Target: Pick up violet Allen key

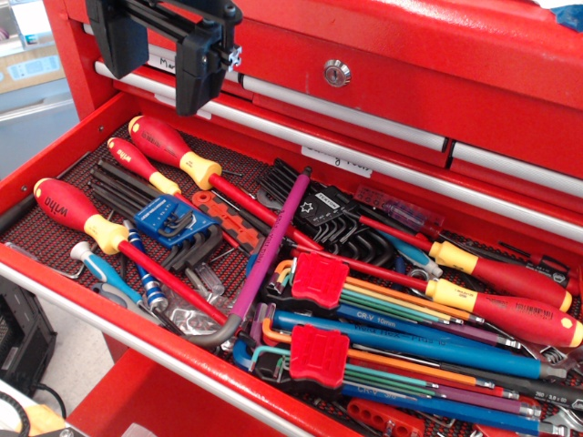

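- Near the middle of the open red drawer (55,159) you see the violet Allen key (270,246) lying across other tools.
- Its long shaft runs diagonally, the far tip toward the upper right, the dark grey bend at the lower left by the front edge.
- Your hand (164,41) hangs at top left, well apart from it, holding nothing; it is wide open.

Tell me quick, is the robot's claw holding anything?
Gripper: holding nothing, up above the drawer; the violet Allen key lies untouched. Open or shut: open.
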Robot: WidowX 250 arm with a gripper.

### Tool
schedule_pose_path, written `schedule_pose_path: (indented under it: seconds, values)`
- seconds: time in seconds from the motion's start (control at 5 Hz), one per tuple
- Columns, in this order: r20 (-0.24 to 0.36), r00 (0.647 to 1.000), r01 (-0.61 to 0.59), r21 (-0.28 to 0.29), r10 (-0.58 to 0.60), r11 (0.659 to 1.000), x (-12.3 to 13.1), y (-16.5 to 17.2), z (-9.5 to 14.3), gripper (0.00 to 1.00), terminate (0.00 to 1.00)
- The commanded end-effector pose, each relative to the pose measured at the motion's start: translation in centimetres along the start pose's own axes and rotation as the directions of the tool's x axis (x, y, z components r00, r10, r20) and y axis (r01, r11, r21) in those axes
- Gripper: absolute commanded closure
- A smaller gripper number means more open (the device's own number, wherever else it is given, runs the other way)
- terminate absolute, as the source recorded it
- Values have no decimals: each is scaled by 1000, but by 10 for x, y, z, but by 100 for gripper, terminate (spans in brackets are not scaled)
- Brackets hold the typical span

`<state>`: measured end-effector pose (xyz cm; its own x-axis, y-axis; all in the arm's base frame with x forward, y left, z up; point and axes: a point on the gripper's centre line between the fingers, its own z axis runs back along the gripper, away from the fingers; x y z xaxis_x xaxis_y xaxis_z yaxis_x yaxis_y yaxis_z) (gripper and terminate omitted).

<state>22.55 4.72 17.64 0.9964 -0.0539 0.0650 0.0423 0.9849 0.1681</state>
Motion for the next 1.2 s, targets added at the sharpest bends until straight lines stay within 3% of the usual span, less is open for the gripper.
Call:
schedule_pose_path:
  seconds: [0.0, 0.2, 0.4, 0.6, 1.0]
  values:
    - [0, 1000, 0, 0, 0, 1000, 0, 0, 0, 0, 0]
    - [26, 1000, -10, 8, 10, 1000, 13, -14, -16, 0, 0]
    - [44, 997, -63, -47, 65, 997, 33, -20, -34, 0, 0]
    - [90, 989, -117, -47, 121, 992, 50, -36, -58, 0, 0]
    - [35, 980, -194, -76, 197, 978, 67, -53, -89, 0, 0]
